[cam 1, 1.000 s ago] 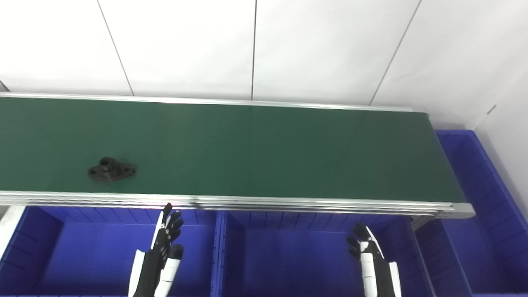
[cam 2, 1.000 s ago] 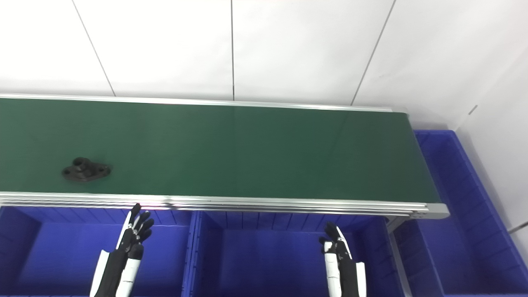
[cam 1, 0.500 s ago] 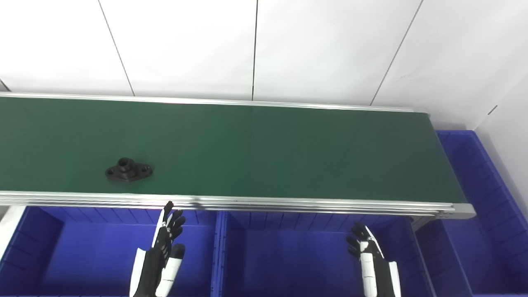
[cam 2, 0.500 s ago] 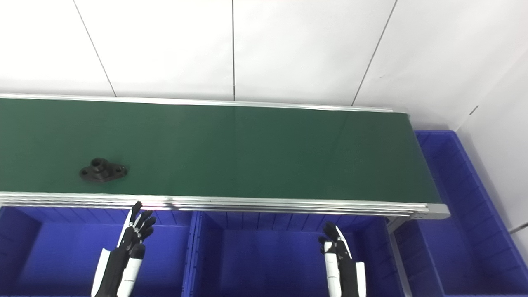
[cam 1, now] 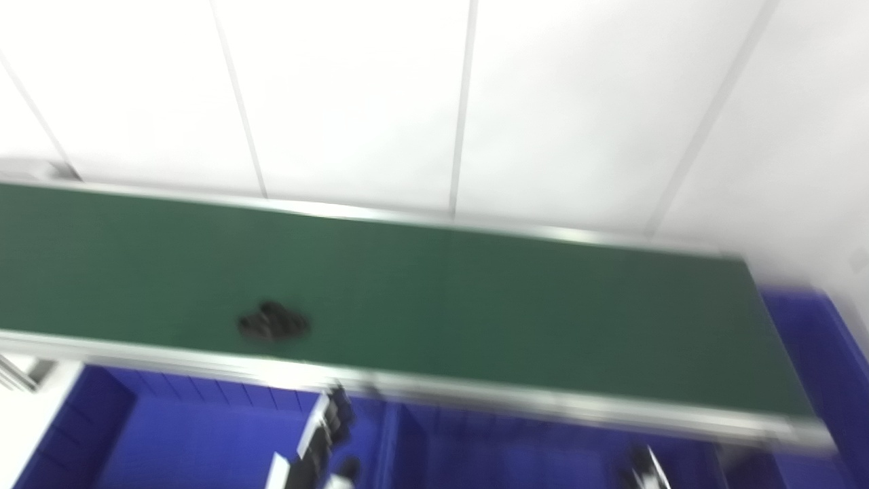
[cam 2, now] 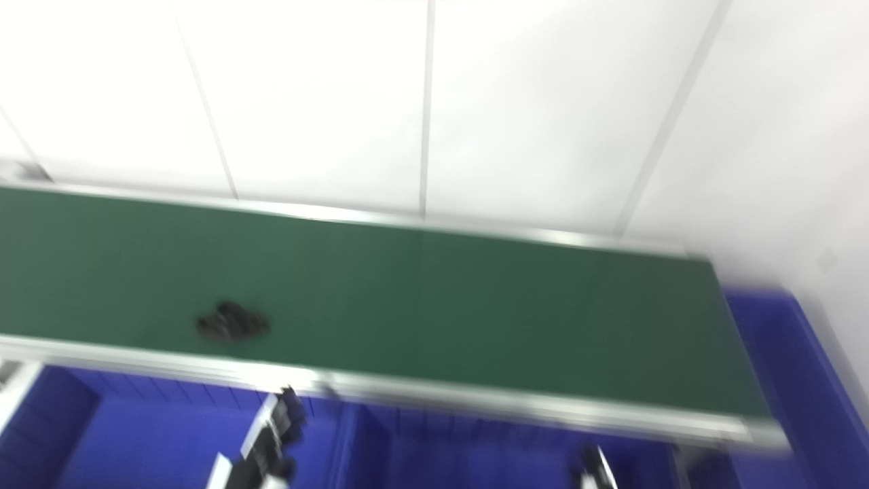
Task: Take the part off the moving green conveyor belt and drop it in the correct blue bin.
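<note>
We see part on conveyor belt, beyond and just left of left hand. Right hand well right of part. Blur: cannot tell either hand's finger state.

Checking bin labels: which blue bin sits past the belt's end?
The far-right blue bin, beyond the conveyor belt end; the other blue bins lie along its near rail.

factory line, conveyor belt, blue bins

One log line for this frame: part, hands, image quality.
black part lying on green conveyor belt, untouched | left hand below belt edge, empty | right hand barely in view | image motion-blurred
</note>
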Available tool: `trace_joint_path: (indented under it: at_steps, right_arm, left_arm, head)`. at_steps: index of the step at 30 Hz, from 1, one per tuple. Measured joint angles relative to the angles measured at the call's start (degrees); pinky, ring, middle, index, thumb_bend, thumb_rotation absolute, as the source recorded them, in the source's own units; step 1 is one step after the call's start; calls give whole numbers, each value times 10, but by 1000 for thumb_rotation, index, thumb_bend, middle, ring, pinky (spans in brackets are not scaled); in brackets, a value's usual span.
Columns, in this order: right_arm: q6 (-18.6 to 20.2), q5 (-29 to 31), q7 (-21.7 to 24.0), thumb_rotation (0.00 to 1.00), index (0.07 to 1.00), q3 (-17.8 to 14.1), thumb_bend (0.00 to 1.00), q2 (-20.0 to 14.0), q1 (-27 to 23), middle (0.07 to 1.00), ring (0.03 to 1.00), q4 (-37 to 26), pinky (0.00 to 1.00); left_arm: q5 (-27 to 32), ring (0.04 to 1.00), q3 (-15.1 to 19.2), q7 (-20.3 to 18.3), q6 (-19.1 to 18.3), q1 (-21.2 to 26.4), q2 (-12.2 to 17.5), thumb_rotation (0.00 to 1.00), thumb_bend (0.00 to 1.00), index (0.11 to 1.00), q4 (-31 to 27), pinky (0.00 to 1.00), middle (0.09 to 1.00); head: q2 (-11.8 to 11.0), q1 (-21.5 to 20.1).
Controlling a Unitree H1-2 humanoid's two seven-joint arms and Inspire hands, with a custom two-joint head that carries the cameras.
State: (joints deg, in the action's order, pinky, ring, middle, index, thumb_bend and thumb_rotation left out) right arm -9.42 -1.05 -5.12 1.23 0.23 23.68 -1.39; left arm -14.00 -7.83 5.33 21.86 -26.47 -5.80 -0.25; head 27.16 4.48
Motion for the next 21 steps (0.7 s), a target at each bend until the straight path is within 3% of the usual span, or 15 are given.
trace_joint_path:
  at_steps: [9, 16, 19, 20, 21]
  right_arm:
    - [0, 25, 19, 1000, 956, -13, 672, -16, -10, 955, 922, 15, 990]
    - [-1, 14, 22, 991, 949, -12, 588, -18, -11, 940, 895, 15, 947]
    - [-12, -29, 17, 889, 935, -8, 610, -20, -10, 920, 856, 14, 875]
    - [-23, -42, 15, 788, 919, -7, 620, -21, -9, 900, 835, 13, 838]
    - [-36, -57, 11, 753, 913, -5, 624, -22, -8, 893, 828, 11, 824]
  left_arm:
    - [-1, 855, -8, 11, 7, 7, -14, 854, 682, 903, 12, 766, 884]
    - [0, 856, -11, 13, 11, 7, -17, 846, 692, 904, 11, 762, 885]
    - [1, 857, -12, 13, 10, 7, -17, 841, 690, 906, 9, 763, 887]
    - [2, 857, -12, 12, 10, 7, -17, 839, 682, 905, 8, 765, 885]
    - [2, 857, -12, 12, 9, 7, -17, 837, 680, 905, 6, 766, 885]
  head:
    - [-2, 16]
    - [8, 15]
    - [14, 11]
    - [14, 11]
    - [19, 5]
